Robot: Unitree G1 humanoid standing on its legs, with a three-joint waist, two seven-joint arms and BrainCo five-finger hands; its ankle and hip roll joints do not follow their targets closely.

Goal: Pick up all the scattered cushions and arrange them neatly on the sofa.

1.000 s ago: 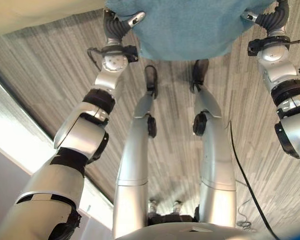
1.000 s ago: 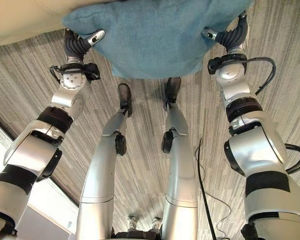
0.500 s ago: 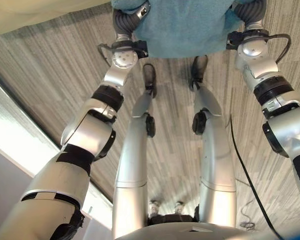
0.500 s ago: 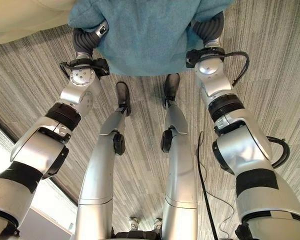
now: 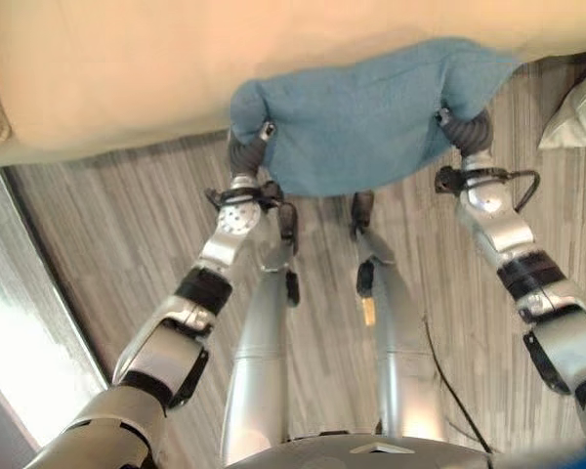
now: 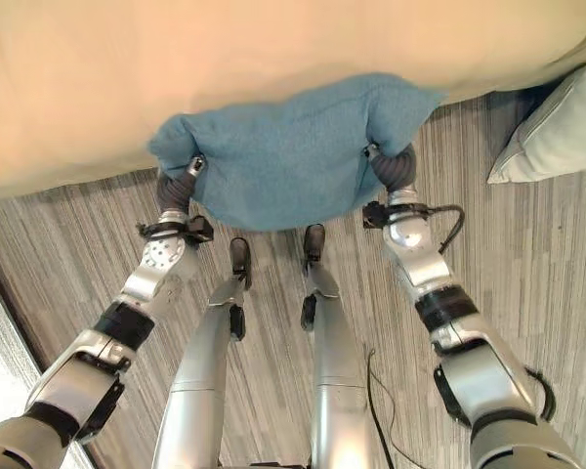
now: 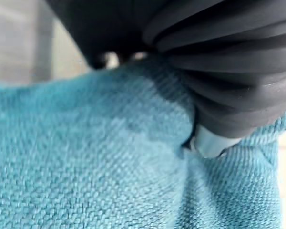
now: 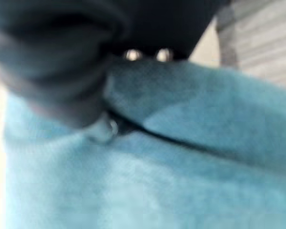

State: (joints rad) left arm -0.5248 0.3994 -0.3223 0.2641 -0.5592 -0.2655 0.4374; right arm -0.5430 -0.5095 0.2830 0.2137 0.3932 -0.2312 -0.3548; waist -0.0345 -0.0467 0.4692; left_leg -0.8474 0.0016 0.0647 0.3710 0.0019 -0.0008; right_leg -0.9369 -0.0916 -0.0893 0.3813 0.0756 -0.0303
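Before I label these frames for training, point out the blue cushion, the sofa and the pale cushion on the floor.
blue cushion (image 6: 283,161): right eye view, middle of its face.
sofa (image 6: 225,59): right eye view, bare cream upholstery.
pale cushion (image 6: 557,132): right eye view, its visible face.

Soft, even light; the sofa (image 6: 273,59) looks washed-out bright. The teal cushion (image 8: 148,181) below it blurs close up.

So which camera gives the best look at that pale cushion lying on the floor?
The right eye view: the pale cushion shows much of its face beside the sofa. The left eye view catches just a corner at its edge.
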